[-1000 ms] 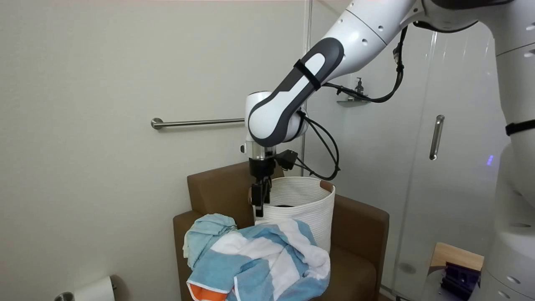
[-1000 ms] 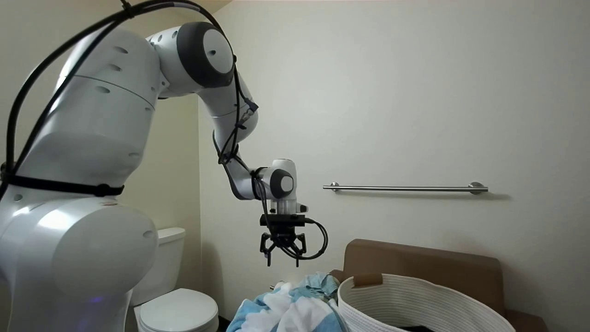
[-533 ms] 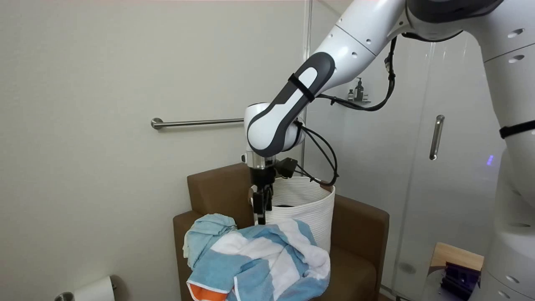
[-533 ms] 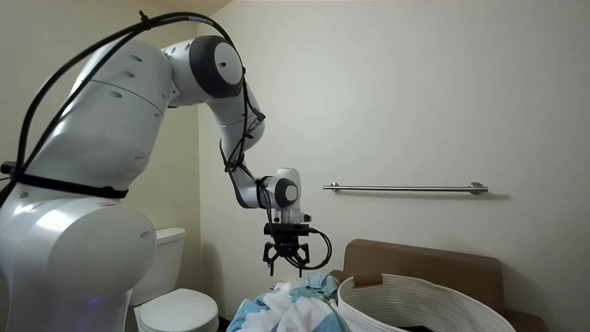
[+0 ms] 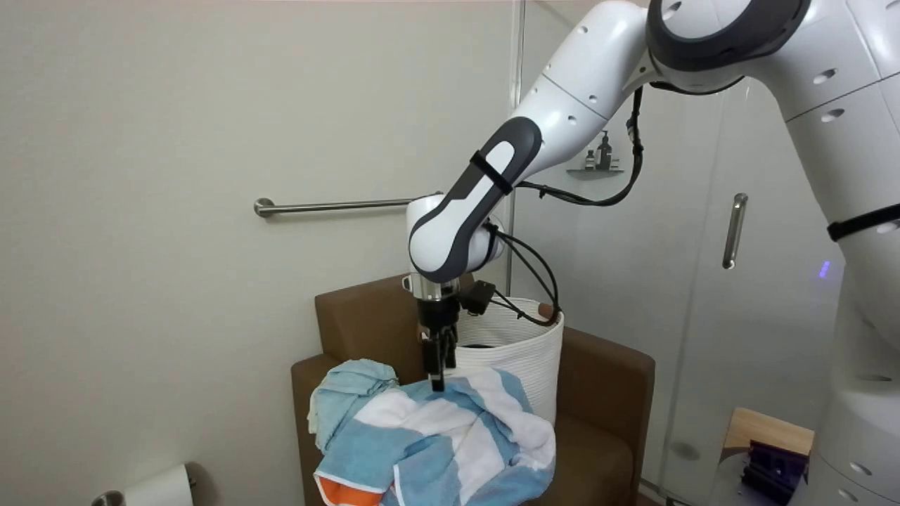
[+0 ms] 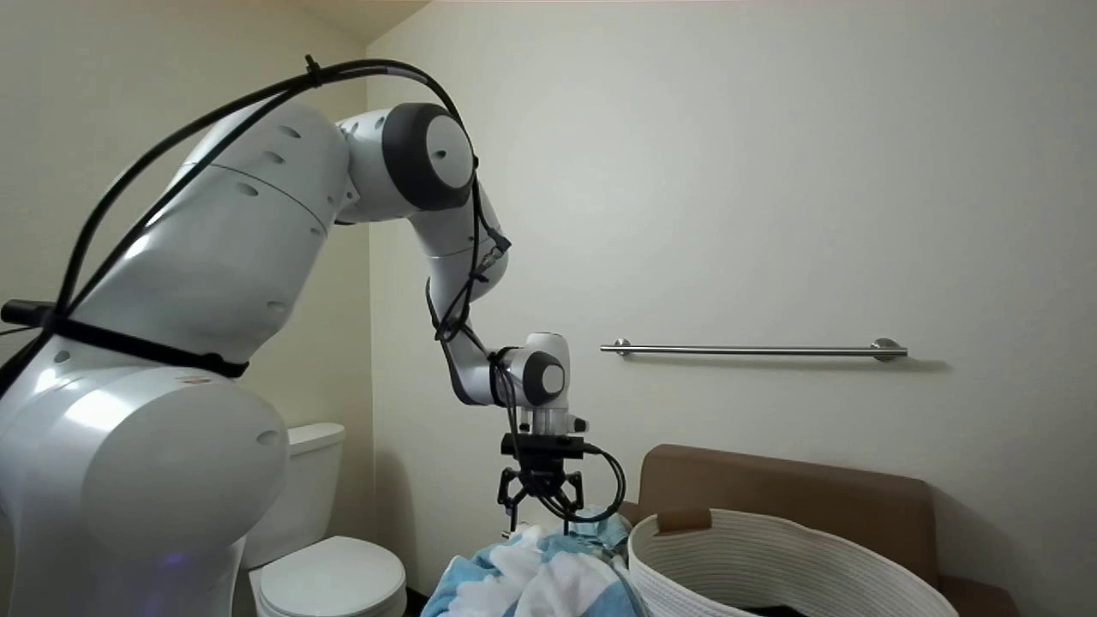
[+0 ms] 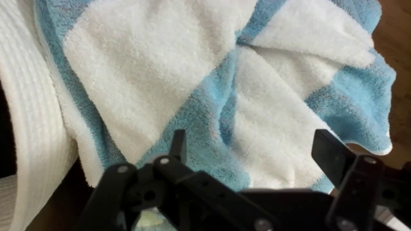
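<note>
Pointing the end effector straight down over a blue-and-white striped towel, with its fingers spread wide apart and clasping nothing. Framing a creased stretch of the towel between them in the wrist view, and reaching its upper edge in both exterior views, leaving contact with the cloth impossible to judge.

Finding the towel lying in a crumpled heap on a brown armchair, spreading toward the armrest nearest a paper roll, and showing an orange patch at one turned corner. Noticing a paler blue bunch of cloth at that same end, without being able to tell whether belonging to the same towel.

Seeing a white basket standing on the armchair just beside the towel, between the backrest and the opposite armrest, and touching the towel along a ribbed side in the wrist view. Making out something dark low inside the basket, too little in view for naming.

Picking out, farther off, a metal grab bar on the pale wall, a white toilet past the arm, and a glass shower door with an upright handle.
</note>
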`<state>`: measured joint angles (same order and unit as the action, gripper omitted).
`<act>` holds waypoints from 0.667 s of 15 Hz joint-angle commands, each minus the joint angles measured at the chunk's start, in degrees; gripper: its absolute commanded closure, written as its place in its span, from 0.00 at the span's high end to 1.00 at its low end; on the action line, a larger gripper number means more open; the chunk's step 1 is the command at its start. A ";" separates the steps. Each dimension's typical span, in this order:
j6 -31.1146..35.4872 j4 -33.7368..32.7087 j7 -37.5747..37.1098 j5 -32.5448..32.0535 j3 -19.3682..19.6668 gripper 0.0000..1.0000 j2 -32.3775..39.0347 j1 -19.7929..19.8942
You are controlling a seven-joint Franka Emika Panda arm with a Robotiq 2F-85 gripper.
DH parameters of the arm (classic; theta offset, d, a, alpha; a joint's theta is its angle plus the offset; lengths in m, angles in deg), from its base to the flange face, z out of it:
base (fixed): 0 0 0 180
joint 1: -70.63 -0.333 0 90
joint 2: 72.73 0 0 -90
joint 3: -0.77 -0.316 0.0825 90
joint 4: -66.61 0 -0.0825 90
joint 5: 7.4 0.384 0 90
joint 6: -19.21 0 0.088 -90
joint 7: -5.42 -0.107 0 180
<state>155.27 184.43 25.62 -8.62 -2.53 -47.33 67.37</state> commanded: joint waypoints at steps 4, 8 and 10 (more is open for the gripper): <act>0.58 -3.31 0.66 -2.60 -0.78 1.00 4.24 1.36; 0.40 -5.47 0.26 -3.49 -0.57 1.00 6.95 1.45; 0.45 -6.45 0.03 -4.08 -0.35 1.00 8.23 1.41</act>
<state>155.27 179.53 25.62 -11.04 -2.51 -40.99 67.71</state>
